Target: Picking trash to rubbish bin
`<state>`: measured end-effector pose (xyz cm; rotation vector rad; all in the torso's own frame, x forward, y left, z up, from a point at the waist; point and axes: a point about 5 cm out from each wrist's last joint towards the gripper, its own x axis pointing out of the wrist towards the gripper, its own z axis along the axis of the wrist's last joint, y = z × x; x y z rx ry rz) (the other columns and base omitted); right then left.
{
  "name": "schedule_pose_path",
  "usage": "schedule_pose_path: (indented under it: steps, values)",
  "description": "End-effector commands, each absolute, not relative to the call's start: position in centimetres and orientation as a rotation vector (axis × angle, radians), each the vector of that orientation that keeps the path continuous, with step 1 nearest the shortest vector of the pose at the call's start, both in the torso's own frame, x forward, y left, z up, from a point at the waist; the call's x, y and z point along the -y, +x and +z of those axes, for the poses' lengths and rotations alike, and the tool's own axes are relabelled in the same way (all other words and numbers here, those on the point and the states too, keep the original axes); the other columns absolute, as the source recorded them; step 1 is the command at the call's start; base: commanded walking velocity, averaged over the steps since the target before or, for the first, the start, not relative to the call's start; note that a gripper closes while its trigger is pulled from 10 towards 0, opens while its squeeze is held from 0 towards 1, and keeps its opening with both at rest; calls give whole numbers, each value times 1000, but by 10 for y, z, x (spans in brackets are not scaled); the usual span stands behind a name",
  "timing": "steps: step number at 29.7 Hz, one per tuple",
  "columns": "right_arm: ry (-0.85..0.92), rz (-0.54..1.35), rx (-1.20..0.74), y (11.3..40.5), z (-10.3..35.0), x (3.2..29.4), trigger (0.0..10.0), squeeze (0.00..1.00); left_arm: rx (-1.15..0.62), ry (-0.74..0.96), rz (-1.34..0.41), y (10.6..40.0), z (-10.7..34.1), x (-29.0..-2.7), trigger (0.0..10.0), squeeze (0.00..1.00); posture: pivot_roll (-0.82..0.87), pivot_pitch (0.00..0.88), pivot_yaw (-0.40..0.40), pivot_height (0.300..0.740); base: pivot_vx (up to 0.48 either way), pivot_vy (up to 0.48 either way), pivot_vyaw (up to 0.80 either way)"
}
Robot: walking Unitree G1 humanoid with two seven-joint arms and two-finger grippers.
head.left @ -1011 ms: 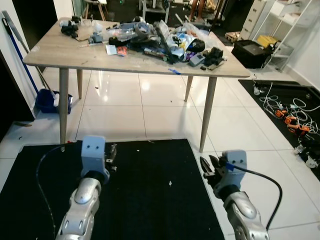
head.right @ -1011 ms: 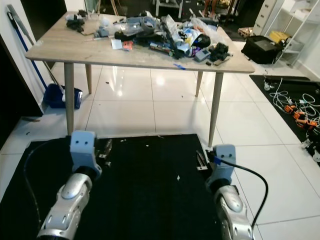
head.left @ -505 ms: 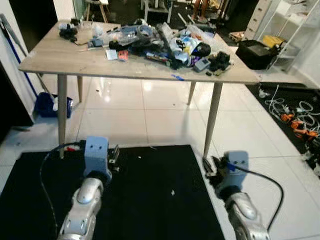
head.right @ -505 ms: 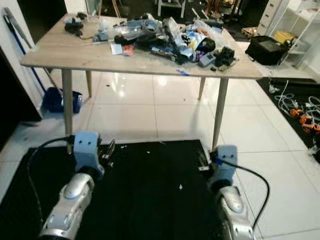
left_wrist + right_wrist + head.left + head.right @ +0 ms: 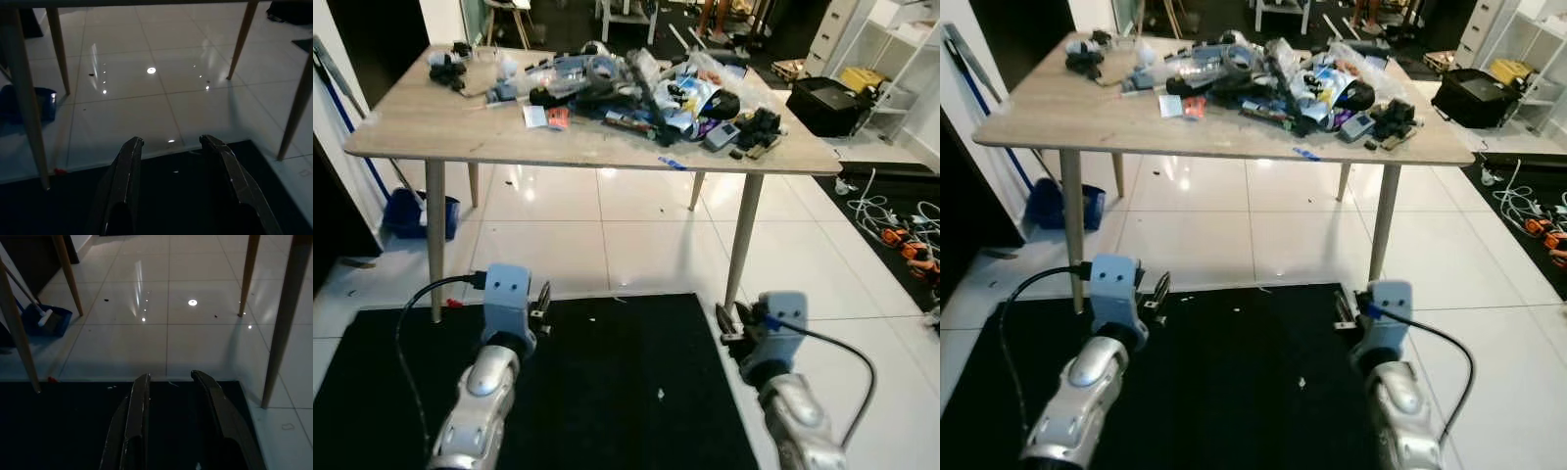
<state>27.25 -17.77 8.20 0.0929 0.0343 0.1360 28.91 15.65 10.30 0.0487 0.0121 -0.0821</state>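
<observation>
A heap of wrappers, bags and small black gadgets (image 5: 646, 83) covers the far half of a wooden table (image 5: 431, 127) ahead of me. A blue scrap (image 5: 672, 163) lies at the table's near edge. Tiny white scraps (image 5: 660, 395) dot the black floor mat (image 5: 607, 411) below. My left gripper (image 5: 541, 302) is held low over the mat's left part, open and empty; in its wrist view the left gripper (image 5: 171, 143) points at the mat's far edge. My right gripper (image 5: 726, 321) hovers at the mat's right edge, also open and empty, as the right gripper (image 5: 171, 377) in its wrist view.
Thin table legs (image 5: 434, 235) stand just beyond the mat. A blue dustpan with a broom (image 5: 406, 211) leans by the left wall. A black case (image 5: 822, 103) and white shelves sit at the back right. Loose cables (image 5: 901, 230) lie on the floor at the right.
The whole picture has shifted: the table now sits lower and nearer, so the camera has moved. Both arms have moved with it, still held low, with open fingers.
</observation>
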Motion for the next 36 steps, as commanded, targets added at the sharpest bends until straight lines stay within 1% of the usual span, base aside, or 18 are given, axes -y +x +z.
schedule_pose_path:
  steps: [1, 10, 16, 27, 36]
  values:
    - [81, 112, -39, 271, 81, 185, 10000, 0, -22, 50, -90, 288, 102, -154, 10000, 0, -29, 117, -70, 740, 300, 0, 0]
    - [74, 105, -22, 272, 86, 188, 10000, 0, -17, 43, -87, 289, 103, -154, 10000, 0, -36, 114, -73, 740, 298, 0, 0]
    - [49, 101, 41, 276, 96, 190, 10000, 0, -10, 39, -84, 290, 106, -155, 10000, 0, -41, 108, -78, 740, 298, 0, 0]
    - [-19, 146, 101, 279, 112, 184, 10000, 0, 33, 37, -58, 295, 119, -164, 10000, 0, -43, 106, -81, 740, 297, 0, 0]
    - [-39, 137, 167, 289, 131, 190, 10000, 0, 74, 44, -36, 300, 131, -171, 10000, 0, -44, 104, -83, 740, 297, 0, 0]
